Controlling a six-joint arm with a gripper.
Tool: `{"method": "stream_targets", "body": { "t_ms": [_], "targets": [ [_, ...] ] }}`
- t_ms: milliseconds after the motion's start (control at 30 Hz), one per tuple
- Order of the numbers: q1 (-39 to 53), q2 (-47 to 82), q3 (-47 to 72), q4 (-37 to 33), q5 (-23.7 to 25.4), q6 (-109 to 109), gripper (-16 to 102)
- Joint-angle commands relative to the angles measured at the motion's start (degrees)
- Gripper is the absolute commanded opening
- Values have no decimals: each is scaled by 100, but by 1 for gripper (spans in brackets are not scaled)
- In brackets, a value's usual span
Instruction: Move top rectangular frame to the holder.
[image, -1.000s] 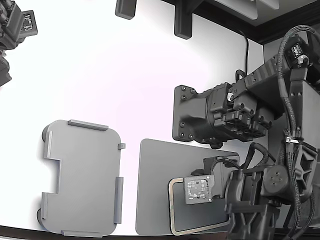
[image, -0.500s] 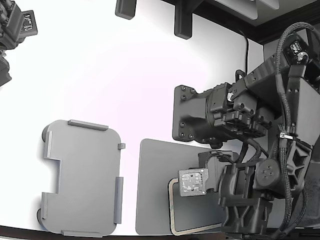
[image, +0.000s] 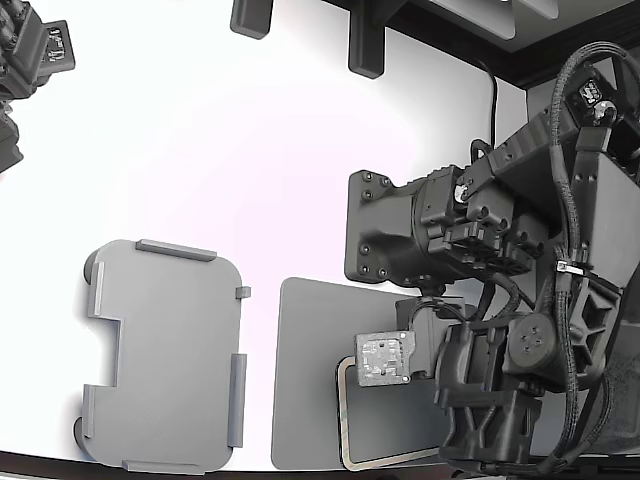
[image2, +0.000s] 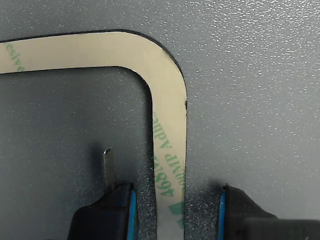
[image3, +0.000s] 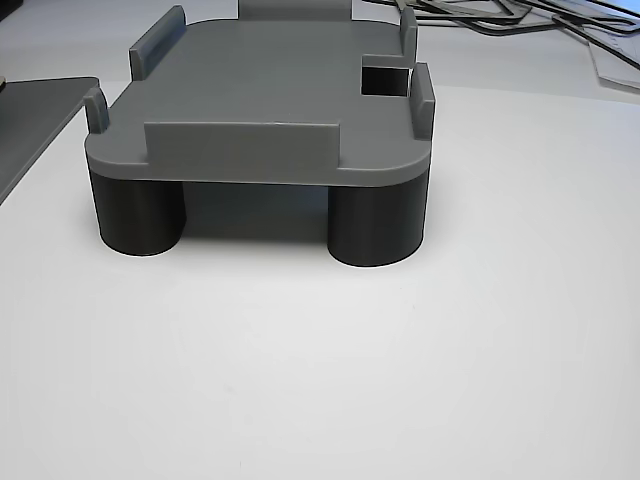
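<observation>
**Wrist is still over the frame; fingers straddle one side strip**

Since a second ago I see the wrist block, with its small square board, barely moved, still over the frame's upper left corner in the exterior view.

In the wrist view the gripper (image2: 172, 210) is spread, clasping nothing: one blue-edged finger (image2: 117, 212) stands inside the loop, the other (image2: 235, 212) outside it, and the cream strip of the top rectangular frame (image2: 167, 115) runs between them. Neither pad touches the strip; bare mat shows on both sides of it. A thin metal blade (image2: 109, 167) juts from the inner finger, apart from the strip's inner edge. The frame's rounded corner lies just ahead of the fingers, its outer edge lined dark.

The frame (image: 345, 420) lies flat on the dark grey mat (image: 310, 370), toward the mat's near right part in the exterior view, well inside the mat's left edge.

The holder (image: 165, 355) sits on the white counter (image: 250, 150) to the exterior view's left, just beside the mat with a narrow strip of counter between them. Its top is bare within the raised tabs. The other view shows the holder (image3: 270, 110) raised on dark round legs, with bare counter in front of it.
</observation>
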Motion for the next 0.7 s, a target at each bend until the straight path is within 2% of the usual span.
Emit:
{"method": "stream_targets", "body": {
  "t_ms": [0, 100, 200, 333, 467, 500, 667],
  "targets": [
    [-62, 123, -88, -26, -18, 26, 62],
    [-62, 62, -123, -26, -44, 35, 53],
    [-79, -35, -149, -18, -105, 35, 32],
    [-105, -167, -185, -9, -158, 53, 17],
    [-141, -325, -352, 123, -132, 79, -7],
    [-158, -352, -431, 193, -123, 79, -10],
    [-264, -352, -1213, 896, 18, 290, -10]
  ]
}}
